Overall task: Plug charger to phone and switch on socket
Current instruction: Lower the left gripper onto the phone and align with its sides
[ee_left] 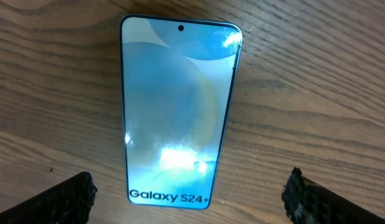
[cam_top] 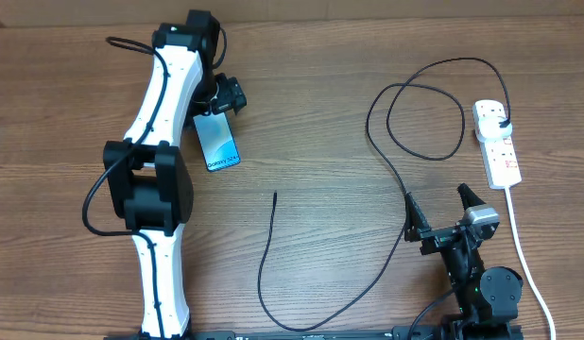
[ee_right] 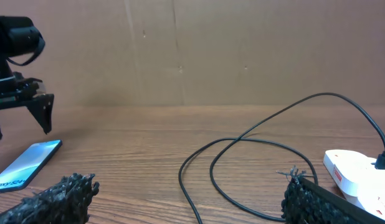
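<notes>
Your phone (cam_top: 217,142) lies flat and screen-up on the wooden bench (cam_top: 320,94), its "Galaxy S24+" lettering at the end nearer the robot's base. Your left end effector (cam_top: 224,102) hangs just above the phone's far end with its fingers spread wide, gripping nothing. That arm's black elbow joint (cam_top: 158,189) sits close beside the phone's lettered end.

The charger (cam_top: 264,255) has its black plug (cam_top: 501,121) seated in the white power strip (cam_top: 498,142) at the far right. Its cable loops over itself, runs just beside one finger of your right end effector (cam_top: 438,212), then sweeps along the near edge. It ends at the connector tip (cam_top: 275,195), lying free mid-bench, well apart from the phone.

The right end effector's fingers also stand apart, holding nothing. The strip's white cord (cam_top: 519,236) trails past that arm's base. A cardboard wall (ee_right: 180,50) backs the bench.
</notes>
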`<state>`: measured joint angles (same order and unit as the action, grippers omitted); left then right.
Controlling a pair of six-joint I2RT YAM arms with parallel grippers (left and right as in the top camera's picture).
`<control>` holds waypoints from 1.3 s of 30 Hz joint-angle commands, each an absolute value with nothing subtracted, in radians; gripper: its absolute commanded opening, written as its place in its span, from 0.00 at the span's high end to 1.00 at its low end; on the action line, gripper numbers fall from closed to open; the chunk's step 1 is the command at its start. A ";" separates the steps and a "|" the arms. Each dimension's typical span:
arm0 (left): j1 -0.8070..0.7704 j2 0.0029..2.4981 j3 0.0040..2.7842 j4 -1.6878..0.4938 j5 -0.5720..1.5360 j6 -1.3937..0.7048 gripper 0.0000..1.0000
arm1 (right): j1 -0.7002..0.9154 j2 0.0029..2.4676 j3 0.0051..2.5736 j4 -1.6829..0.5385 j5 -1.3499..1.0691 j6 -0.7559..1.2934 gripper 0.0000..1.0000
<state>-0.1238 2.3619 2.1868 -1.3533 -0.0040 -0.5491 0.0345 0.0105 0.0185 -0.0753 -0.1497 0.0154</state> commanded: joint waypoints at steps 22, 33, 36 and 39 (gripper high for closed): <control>-0.117 2.368 2.031 -1.256 -0.054 -0.555 0.00 | 0.040 0.003 0.008 -0.072 -0.146 0.019 0.00; -0.117 2.368 2.030 -1.244 -0.058 -0.557 0.00 | 0.040 0.003 0.008 -0.072 -0.146 0.019 0.00; -0.117 2.368 2.019 -1.235 -0.059 -0.558 0.00 | 0.040 0.003 0.008 -0.072 -0.146 0.019 0.00; -0.117 2.368 1.996 -1.216 -0.059 -0.558 0.00 | 0.040 0.003 0.008 -0.072 -0.146 0.019 0.00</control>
